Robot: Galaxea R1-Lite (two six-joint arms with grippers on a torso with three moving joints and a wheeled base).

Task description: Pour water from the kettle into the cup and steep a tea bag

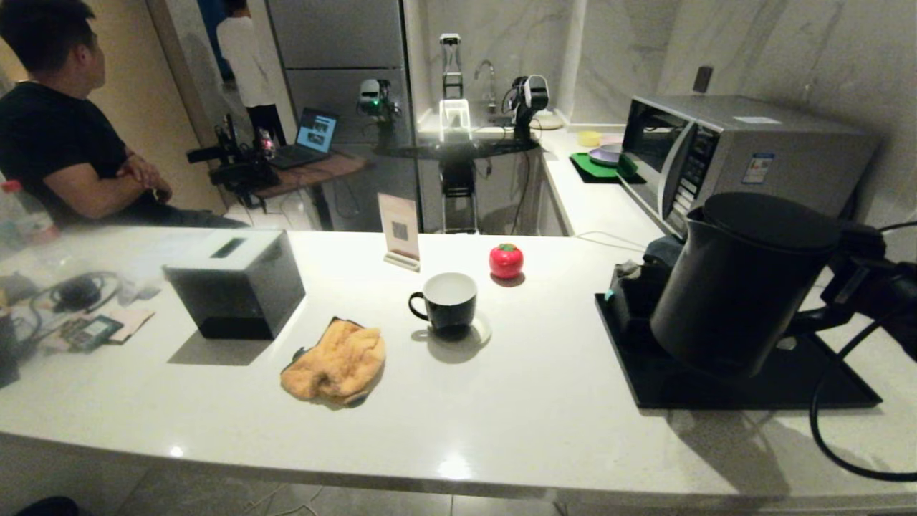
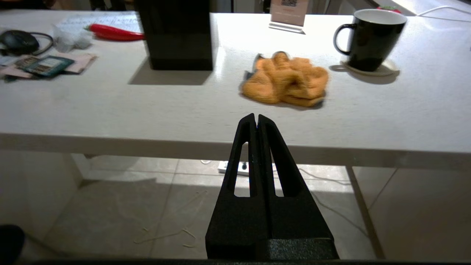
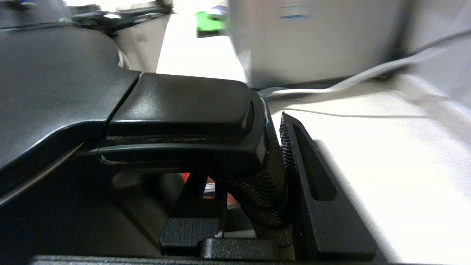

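The large black kettle [image 1: 738, 287] hangs tilted over the black tray [image 1: 845, 390] at the right of the counter. My right gripper [image 3: 254, 162] is shut on its handle [image 3: 184, 110], one ribbed finger [image 3: 294, 147] pressed to the handle's outer side; my right arm [image 1: 870, 283] comes in from the right edge. The black cup [image 1: 448, 301] [image 2: 371, 40], white inside, stands upright on a pale coaster [image 1: 481, 331] mid-counter, well left of the kettle. My left gripper [image 2: 256, 116] is shut and empty, held higher than the counter top, just off its front edge. No tea bag is in view.
An orange cloth [image 1: 335, 362] lies left of the cup, and a black box [image 1: 236, 283] stands further left. Behind the cup are a red tomato-shaped object [image 1: 506, 260] and a sign card [image 1: 400, 231]. A microwave [image 1: 738, 143] stands behind the kettle. A person [image 1: 57, 129] sits far left.
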